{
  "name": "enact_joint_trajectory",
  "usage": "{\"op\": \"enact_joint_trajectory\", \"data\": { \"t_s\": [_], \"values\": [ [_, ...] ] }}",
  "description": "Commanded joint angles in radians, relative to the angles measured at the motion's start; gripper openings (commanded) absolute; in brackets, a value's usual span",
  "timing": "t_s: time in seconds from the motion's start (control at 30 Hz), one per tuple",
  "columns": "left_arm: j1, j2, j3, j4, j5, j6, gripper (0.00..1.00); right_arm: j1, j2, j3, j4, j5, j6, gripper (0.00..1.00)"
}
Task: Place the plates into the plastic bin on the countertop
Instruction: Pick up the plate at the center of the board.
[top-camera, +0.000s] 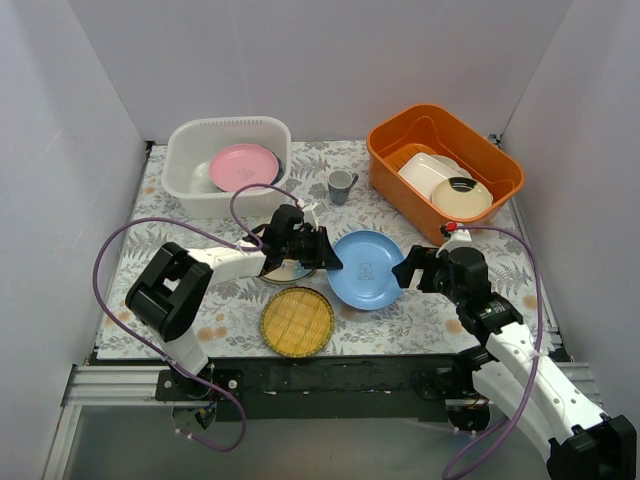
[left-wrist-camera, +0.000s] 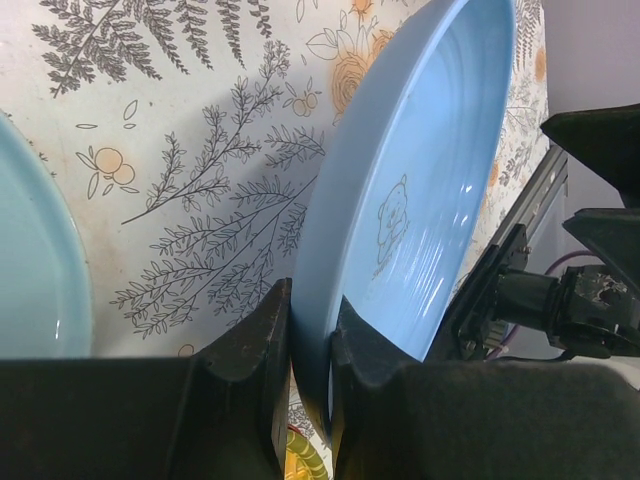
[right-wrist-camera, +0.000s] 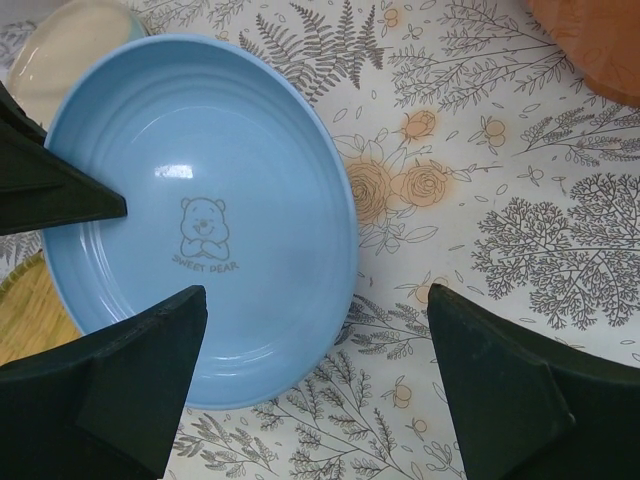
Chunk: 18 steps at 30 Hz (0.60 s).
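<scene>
- Well, nearest the front edge lies the yellow woven plate (top-camera: 297, 321), flat on the countertop (top-camera: 390, 325), with nothing touching it.
- Just past it, the left gripper (left-wrist-camera: 310, 340) is pinched tight on the rim of the light blue plate (left-wrist-camera: 420, 180). It has only a thin bite, at one edge. Another plate (top-camera: 287, 270) sits beneath that gripper.
- Opposite, the right gripper (right-wrist-camera: 315, 390) is spread wide with nothing in it. One finger hangs over the blue plate's far side, the other over the countertop.
- My worry is that, held by so little rim, the plate could pivot or slip out as it lifts. A nudge from the right fingers would help it along.
- Further back, the grey cup (top-camera: 342, 185) stands near the way to the plastic bin (top-camera: 180, 150), and a low swing could knock it.
- In that bin the pink plate (top-camera: 243, 166) already lies, so a hard drop would clatter onto it.
</scene>
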Motion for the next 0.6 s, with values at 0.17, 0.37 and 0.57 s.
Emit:
{"op": "enact_joint_trajectory", "data": {
  "t_s": [0.17,0.37,0.57],
  "values": [
    [0.001,-0.048,0.137,-0.118,-0.170,0.057,0.00,-0.005,-0.024,-0.014,0.011,-0.003,-0.008,0.98],
    [0.016,-0.034,0.230,-0.175,-0.203,0.082,0.00,-0.005,-0.030,-0.011,-0.003,-0.001,-0.011,0.98],
    [0.053,-0.051,0.290,-0.195,-0.206,0.085,0.00,-0.005,-0.039,-0.017,-0.005,-0.001,-0.015,0.98]
  ]
}}
